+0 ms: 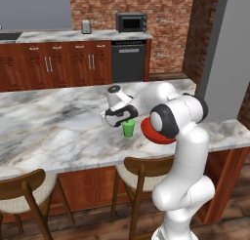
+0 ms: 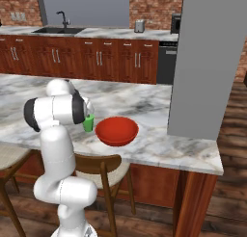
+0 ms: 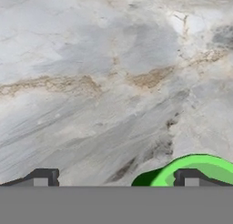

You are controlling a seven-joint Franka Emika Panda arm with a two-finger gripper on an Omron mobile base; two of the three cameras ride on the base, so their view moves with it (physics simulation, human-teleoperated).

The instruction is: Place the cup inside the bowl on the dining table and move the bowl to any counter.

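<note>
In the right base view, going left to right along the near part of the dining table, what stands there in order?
Robot arm's dark elbow joint → cup, tucked against the arm → bowl → grey pillar at the dining table end.

The surface [image 1: 58, 127] is seen as polished, grey-veined white marble on a reddish wood base. The bowl [image 2: 116, 130] appears glossy red, the cup [image 1: 129, 129] smooth bright-green plastic, and brick [image 1: 161, 24] lines the wall.

A microwave [image 1: 131, 22], perhaps a toaster [image 1: 86, 27], stools [image 1: 141, 169], sink faucet [image 2: 62, 18].
</note>
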